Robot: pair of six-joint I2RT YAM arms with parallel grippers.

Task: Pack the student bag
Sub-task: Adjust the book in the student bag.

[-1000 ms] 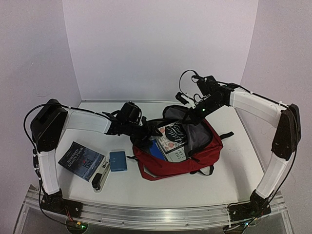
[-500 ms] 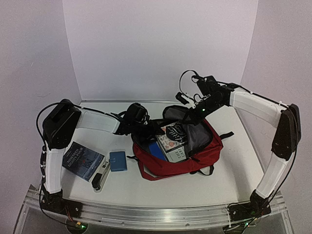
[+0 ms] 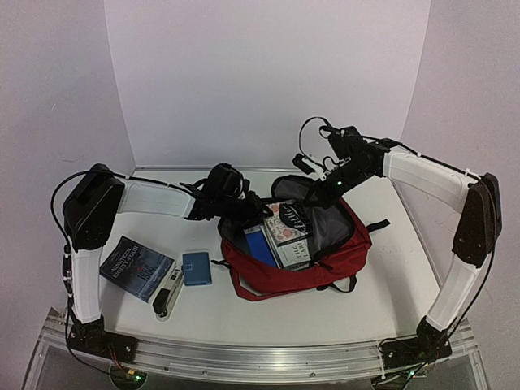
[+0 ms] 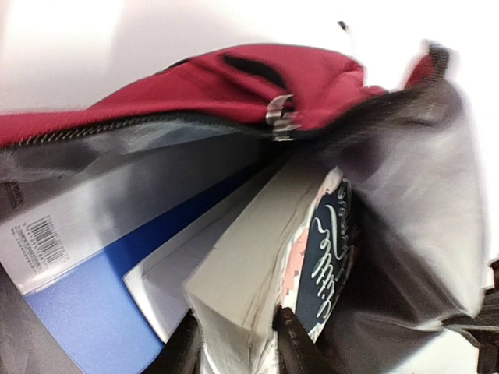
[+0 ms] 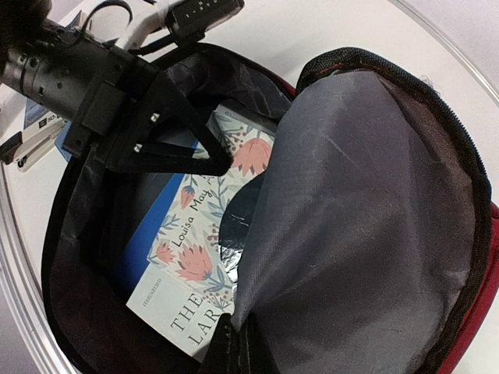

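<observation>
Desk: Where is the student bag (image 3: 276, 280)?

Operator: I see it lying in the middle of the table (image 3: 341, 325), mouth gaping, grey lining showing. A floral paperback (image 5: 195, 257) and a blue book (image 5: 144, 238) sit inside, side by side.

Desk: Grippers?

Operator: My left gripper (image 4: 238, 343) reaches into the mouth, narrowly parted, its fingers (image 4: 292, 347) pressed on either face of the floral paperback at the page edge. My right gripper (image 5: 234, 339) is pinched tight on the rim of the grey flap, which stands raised.

Desk: Around the bag?

Operator: To its left I see a small blue case (image 3: 197, 268) near the bag. Further out lies a black-and-white object (image 3: 168, 296) I cannot identify, and just beside that a dark paperback (image 3: 136, 268).
</observation>
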